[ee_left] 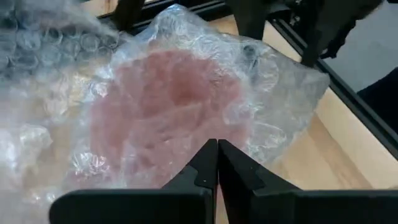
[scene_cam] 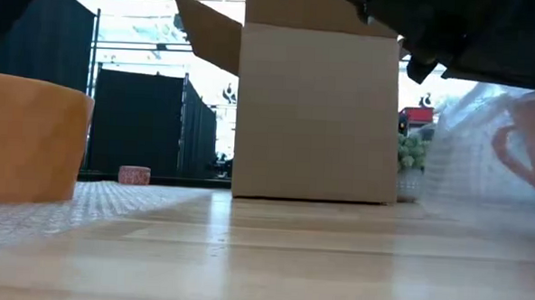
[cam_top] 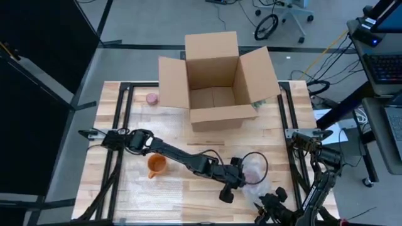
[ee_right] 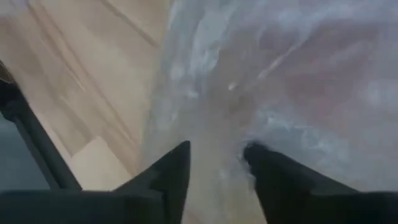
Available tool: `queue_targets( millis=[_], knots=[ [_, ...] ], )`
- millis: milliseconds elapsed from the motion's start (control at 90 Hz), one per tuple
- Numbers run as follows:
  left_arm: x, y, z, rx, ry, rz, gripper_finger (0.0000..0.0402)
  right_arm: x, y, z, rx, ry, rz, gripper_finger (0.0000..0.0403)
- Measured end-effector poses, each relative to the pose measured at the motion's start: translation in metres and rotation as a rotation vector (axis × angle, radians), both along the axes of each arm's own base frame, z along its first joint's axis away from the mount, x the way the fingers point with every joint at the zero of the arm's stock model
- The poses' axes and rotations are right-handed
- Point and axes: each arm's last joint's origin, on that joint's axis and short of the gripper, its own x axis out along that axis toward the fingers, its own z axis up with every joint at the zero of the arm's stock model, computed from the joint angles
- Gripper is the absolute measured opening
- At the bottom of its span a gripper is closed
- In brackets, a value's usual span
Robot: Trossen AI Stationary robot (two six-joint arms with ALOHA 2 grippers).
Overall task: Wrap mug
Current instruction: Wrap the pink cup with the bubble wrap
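from above, your left gripper [cam_top: 227, 188] sits at the near right of the table, right beside a pink mug [cam_top: 253, 170] already bundled in bubble wrap [cam_top: 257, 183]. your right gripper [cam_top: 271, 208] is at the near edge, at the wrap's corner. an orange mug [cam_top: 156, 165] stands bare on a flat bubble wrap sheet [cam_top: 151, 185] to the left, and an open cardboard box [cam_top: 217, 81] waits at the far side, with a small pink object [cam_top: 152, 98] to its left.

at table height, the orange mug [scene_cam: 31, 138] is still unwrapped at left, and the pink mug [scene_cam: 518, 152] shows hazily through plastic at right.

your left wrist view shows the fingers clenched together with nothing between them, just short of the wrapped pink mug [ee_left: 168, 102].

your right wrist view shows the fingers [ee_right: 168, 171] spread, straddling a fold of bubble wrap [ee_right: 273, 93]; you can't tell if they pinch it.

so one mug looks covered though not sealed, and the orange one appears untouched.
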Motion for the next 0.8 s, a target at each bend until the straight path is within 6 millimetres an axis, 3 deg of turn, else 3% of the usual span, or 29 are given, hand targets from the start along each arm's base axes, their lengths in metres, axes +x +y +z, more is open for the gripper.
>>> queue_targets(
  millis=[267,444,800],
  knots=[
    [0.0,0.001,0.0,0.002,0.005,0.002,0.0,-0.014,0.003,0.021,0.119,0.132,0.013,0.0208],
    [0.001,0.001,0.001,0.0,-0.008,0.007,0.0,-0.025,0.001,0.048,0.188,0.105,0.055,0.021],
    [0.002,0.005,0.001,0.011,-0.015,0.031,0.0,-0.04,-0.015,0.065,0.126,0.231,0.032,0.021]
  ],
)
